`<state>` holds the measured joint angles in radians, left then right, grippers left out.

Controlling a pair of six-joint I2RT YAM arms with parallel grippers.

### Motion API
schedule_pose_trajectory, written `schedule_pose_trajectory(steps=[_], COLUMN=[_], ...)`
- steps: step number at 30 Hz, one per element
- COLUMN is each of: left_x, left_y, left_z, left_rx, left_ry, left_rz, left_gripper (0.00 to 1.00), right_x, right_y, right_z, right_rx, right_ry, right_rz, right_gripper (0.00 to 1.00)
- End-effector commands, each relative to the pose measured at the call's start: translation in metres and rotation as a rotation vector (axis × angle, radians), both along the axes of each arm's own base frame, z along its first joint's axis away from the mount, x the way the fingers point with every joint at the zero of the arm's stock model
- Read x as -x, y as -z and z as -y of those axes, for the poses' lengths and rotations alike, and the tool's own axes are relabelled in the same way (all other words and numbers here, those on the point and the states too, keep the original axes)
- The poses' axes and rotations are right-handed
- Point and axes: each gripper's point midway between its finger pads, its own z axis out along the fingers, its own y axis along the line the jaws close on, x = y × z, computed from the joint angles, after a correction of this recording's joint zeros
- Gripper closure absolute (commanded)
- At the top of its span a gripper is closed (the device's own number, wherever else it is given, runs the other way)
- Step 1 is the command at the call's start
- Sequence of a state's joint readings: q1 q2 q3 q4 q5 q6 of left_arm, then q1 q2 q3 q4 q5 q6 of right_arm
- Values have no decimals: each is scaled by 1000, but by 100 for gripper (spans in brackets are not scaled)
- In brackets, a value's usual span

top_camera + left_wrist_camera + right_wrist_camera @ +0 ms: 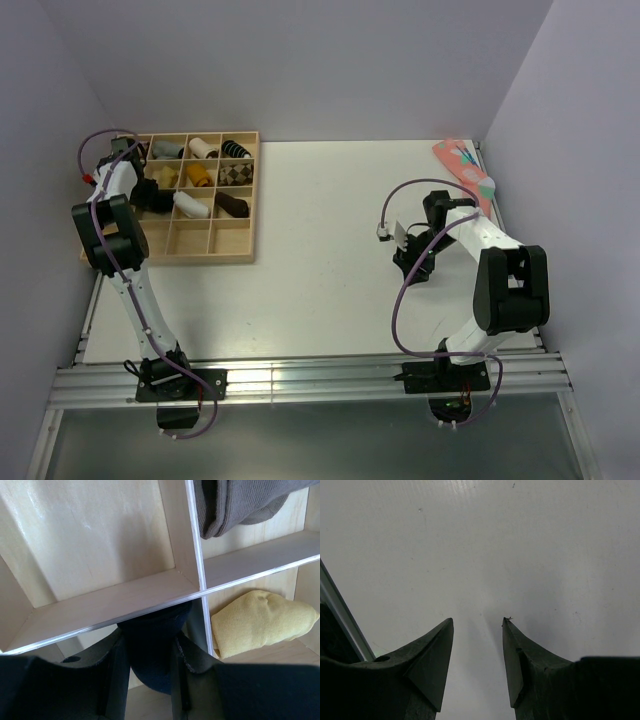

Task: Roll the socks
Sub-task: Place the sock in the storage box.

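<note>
While left gripper (149, 665) pinches rolled sock (157, 625) at the 10 o'clock tray (125, 597), stowing looks underway; next: lower, release; right gripper (477, 620) spread, empty.

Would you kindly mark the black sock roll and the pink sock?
black sock roll (152, 650), left wrist view, middle of its visible side.
pink sock (465, 168), top external view, middle of its length.

My white table (320, 230): wooden tray (232, 238) at far left, pink sock (465, 170) in far right corner.
</note>
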<state>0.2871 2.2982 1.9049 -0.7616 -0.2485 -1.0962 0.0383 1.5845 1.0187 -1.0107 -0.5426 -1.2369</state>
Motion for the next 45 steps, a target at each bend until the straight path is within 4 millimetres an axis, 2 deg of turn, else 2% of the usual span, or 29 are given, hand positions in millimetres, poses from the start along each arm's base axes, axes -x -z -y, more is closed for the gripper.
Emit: schedule_pose_trajectory(steps=[1,4,13,19,24,29,34,35,43,44,45], left_x=[68,61,51,47,42,37,28,25,20,19,19], left_y=[35,25,-1,-9,-21,-33,-54,-60,-88,-90,-93], left_z=[11,12,13,13,12,13,15,14,14,15,14], left_rx=[33,29,12,4,-9,-10,-25,-27,-48,-48,-49], left_ry=[26,36,51,61,68,69,81,82,81,83,80], left_rz=[-277,-235,-178,-155,-113,-86,-36,-21,21,28,33], left_gripper=[73,67,60,55,35,34,34,26,25,18,18], right_x=[-1,0,-1,-1,1,-1,-3,-3,-4,-4,-4], right_y=[-6,-6,-6,-7,-7,-10,-12,-11,-15,-15,-15], right_z=[1,2,1,1,1,1,1,0,-2,-2,-2], right_rx=[-5,-5,-8,-10,-10,-13,-13,-14,-27,-27,-29], right_ry=[-11,-13,-17,-22,-26,-26,-26,-23,-29,-28,-26], right_rz=[33,33,25,22,17,23,26,23,15,15,9], right_gripper=[49,49,49,49,48,48,48,48,47,47,47])
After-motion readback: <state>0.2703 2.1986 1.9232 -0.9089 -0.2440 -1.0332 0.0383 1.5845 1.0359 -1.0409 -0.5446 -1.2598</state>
